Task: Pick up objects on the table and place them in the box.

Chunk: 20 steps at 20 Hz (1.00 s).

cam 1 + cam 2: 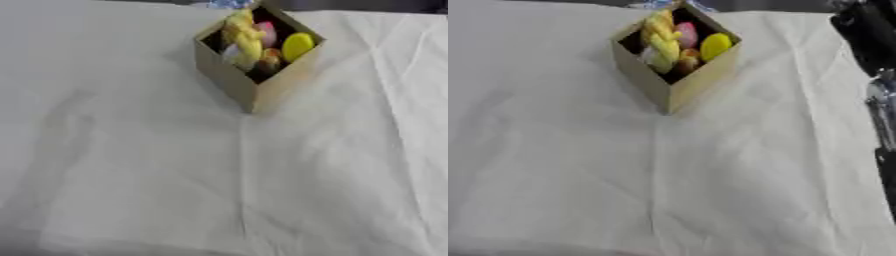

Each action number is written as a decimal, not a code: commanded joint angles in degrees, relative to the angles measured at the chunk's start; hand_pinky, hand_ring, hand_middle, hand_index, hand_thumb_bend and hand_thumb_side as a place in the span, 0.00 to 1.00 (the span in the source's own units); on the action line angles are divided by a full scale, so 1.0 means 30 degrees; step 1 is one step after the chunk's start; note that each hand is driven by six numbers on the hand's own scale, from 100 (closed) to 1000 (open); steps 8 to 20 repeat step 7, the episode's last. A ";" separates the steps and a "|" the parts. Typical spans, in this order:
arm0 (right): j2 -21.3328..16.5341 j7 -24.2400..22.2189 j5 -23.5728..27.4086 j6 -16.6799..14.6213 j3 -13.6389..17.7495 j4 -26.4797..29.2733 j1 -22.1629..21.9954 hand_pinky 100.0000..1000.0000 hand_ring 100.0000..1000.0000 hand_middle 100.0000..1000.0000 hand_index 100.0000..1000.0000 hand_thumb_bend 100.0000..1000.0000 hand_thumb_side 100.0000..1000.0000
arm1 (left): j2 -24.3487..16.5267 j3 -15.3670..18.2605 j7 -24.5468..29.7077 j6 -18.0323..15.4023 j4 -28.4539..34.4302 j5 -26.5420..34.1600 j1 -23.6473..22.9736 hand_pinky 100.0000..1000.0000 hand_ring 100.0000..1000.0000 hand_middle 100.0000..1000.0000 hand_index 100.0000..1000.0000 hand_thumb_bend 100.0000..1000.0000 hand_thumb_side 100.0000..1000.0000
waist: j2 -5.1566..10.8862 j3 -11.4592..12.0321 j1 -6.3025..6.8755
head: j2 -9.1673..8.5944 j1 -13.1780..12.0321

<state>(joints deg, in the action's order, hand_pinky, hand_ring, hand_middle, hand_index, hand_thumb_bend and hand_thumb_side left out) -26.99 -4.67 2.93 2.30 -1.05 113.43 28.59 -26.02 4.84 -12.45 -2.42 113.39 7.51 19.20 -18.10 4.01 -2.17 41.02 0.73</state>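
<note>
A: Item one: cardboard box (229, 75), far centre of white tablecloth (131, 175), holding yellow, pink and orange toys (297, 45).

B: Hands?

A: Right arm (866, 35) at far right edge; hand state indeterminable. Left absent. Risk: arm swinging into box, tipping it.

A cardboard box (677, 75), turned with one corner toward the viewer, stands on the far part of a table (667, 190) covered with a creased white cloth (553, 150). Inside the box lie a long yellow object (662, 42), a pink object (686, 34), a rounded yellow object (715, 46) and a small orange-brown object (689, 59), packed close together. A black and silver robot arm (877, 65) runs down the right edge; its hand cannot be made out.
</note>
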 commanded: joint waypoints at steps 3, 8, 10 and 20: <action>0.0023 0.0387 0.0603 0.0049 0.0395 0.0374 -0.0549 0.88 0.69 0.67 0.80 0.00 0.71 | 0.0538 0.0861 -0.0658 -0.0798 0.0385 0.1476 -0.1110 0.83 0.64 0.63 0.82 0.03 0.82 | 0.0212 0.0109 0.0082 | -0.0464 0.0155; 0.0119 0.0508 0.0745 0.0085 0.0573 0.0160 -0.1070 0.88 0.69 0.67 0.80 0.00 0.72 | 0.0995 0.1126 -0.0723 -0.1162 0.0068 0.2108 -0.1937 0.83 0.63 0.63 0.83 0.05 0.84 | 0.0144 0.0139 0.0100 | -0.0597 0.0182; 0.0119 0.0508 0.0745 0.0085 0.0573 0.0160 -0.1070 0.88 0.69 0.67 0.80 0.00 0.72 | 0.0995 0.1126 -0.0723 -0.1162 0.0068 0.2108 -0.1937 0.83 0.63 0.63 0.83 0.05 0.84 | 0.0144 0.0139 0.0100 | -0.0597 0.0182; 0.0119 0.0508 0.0745 0.0085 0.0573 0.0160 -0.1070 0.88 0.69 0.67 0.80 0.00 0.72 | 0.0995 0.1126 -0.0723 -0.1162 0.0068 0.2108 -0.1937 0.83 0.63 0.63 0.83 0.05 0.84 | 0.0144 0.0139 0.0100 | -0.0597 0.0182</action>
